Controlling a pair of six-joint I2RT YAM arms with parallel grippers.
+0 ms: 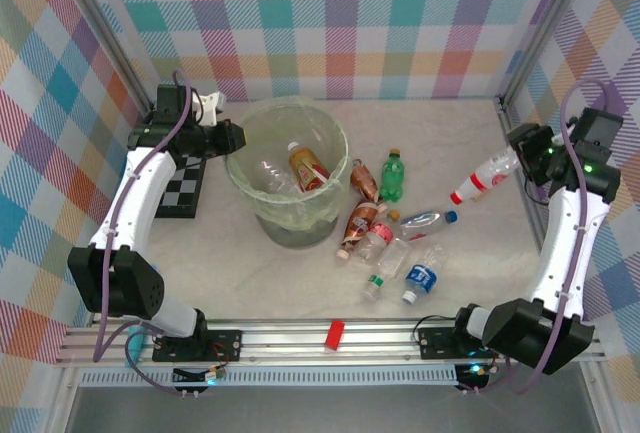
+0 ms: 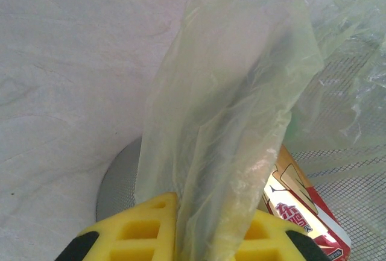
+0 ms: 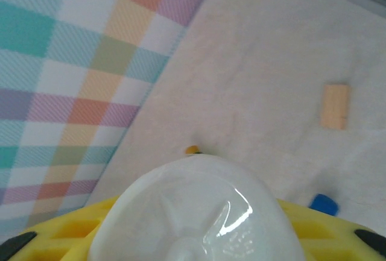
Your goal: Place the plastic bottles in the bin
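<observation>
The pale-green bin stands left of centre with a brown bottle and a clear bottle inside. My left gripper is at the bin's left rim, shut on the thin liner, which is pinched between its yellow pads. My right gripper at the far right is shut on a white bottle with a red cap, held above the table; its pale base sits between the pads. Several plastic bottles lie right of the bin, among them a green one and a blue-labelled one.
A chessboard lies flat left of the bin under my left arm. A small red block rests on the front rail. A tan block lies on the table in the right wrist view. Checked walls close in both sides.
</observation>
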